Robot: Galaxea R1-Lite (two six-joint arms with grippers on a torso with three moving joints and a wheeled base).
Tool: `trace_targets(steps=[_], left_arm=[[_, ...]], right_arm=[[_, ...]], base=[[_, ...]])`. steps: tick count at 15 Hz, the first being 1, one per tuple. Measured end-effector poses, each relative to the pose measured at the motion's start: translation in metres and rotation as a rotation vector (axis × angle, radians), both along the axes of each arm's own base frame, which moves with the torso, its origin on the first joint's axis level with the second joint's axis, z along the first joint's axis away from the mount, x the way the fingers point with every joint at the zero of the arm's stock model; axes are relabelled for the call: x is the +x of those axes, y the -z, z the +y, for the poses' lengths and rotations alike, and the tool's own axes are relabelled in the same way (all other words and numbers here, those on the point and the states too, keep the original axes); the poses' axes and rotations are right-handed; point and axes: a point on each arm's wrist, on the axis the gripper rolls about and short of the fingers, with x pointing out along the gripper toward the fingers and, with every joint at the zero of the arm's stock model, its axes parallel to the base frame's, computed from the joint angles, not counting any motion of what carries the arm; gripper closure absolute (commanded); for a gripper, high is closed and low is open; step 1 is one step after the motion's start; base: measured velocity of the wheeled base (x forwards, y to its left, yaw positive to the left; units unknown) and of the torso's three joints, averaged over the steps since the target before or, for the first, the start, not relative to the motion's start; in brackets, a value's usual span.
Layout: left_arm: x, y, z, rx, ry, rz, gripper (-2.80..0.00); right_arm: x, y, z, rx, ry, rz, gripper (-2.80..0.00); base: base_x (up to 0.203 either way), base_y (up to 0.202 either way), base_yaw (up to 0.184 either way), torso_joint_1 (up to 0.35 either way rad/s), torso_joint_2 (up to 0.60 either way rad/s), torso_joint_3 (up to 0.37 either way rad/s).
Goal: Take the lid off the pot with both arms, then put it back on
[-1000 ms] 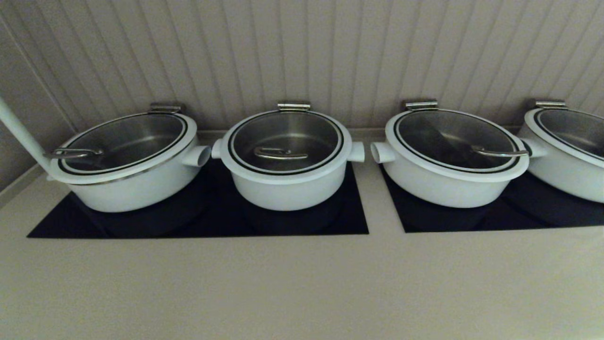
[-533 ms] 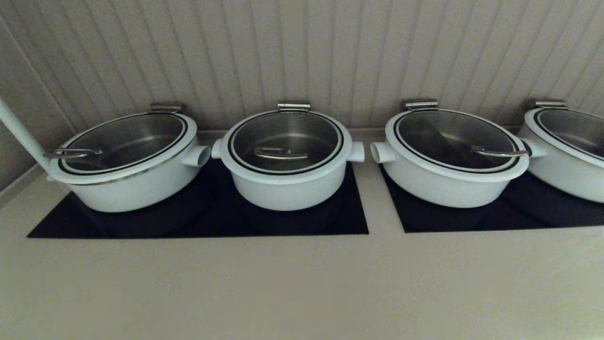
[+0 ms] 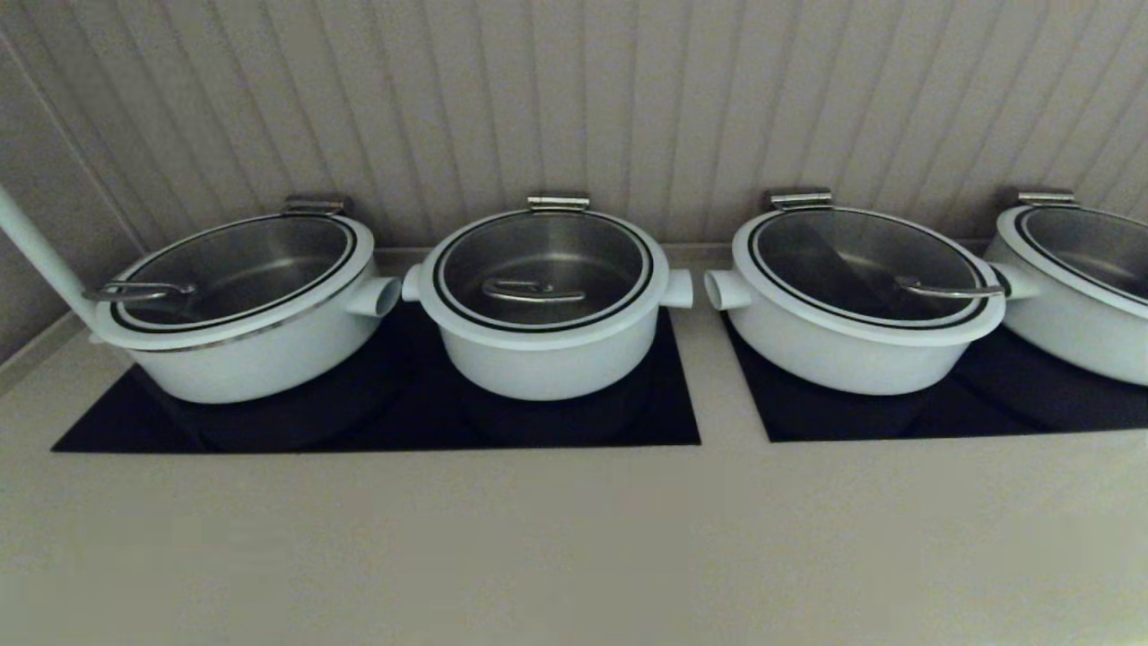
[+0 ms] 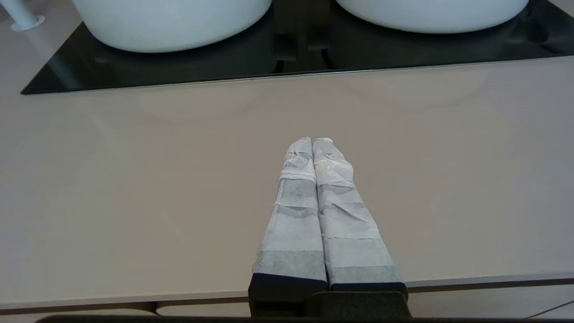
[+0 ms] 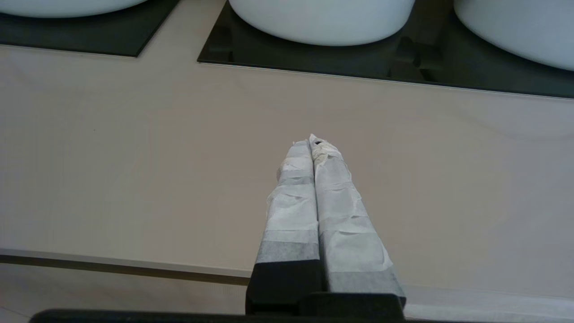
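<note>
The pot (image 3: 547, 359) is the wide, shallow white one, second from the left on the black cooktop. Its glass lid (image 3: 543, 260) with white rim, black ring and central curved steel handle (image 3: 531, 291) sits closed on it. Neither arm shows in the head view. My left gripper (image 4: 312, 140) is shut and empty, low over the beige counter near its front edge. My right gripper (image 5: 311, 140) is shut and empty, also low over the counter near the front edge. Both are well short of the pots.
A wide white pot (image 3: 242, 350) stands left of the task pot, another wide pot (image 3: 852, 345) to its right and a further pot (image 3: 1076, 323) at far right. Two black cooktop panels (image 3: 664, 422) (image 3: 780, 422) lie under them. A white pole (image 3: 36, 256) rises at far left.
</note>
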Motion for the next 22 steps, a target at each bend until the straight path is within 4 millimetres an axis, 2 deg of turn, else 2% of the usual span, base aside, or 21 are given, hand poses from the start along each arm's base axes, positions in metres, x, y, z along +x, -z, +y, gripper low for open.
trace_targets(steps=[22], left_arm=[[0.0,0.0,0.0,-0.009,-0.002,0.0,0.0]], right_arm=[[-0.0001,-0.0004,-0.0003,0.024,0.014,0.0,0.0]], base=[[0.0,0.0,0.0,0.0,0.0,0.0]])
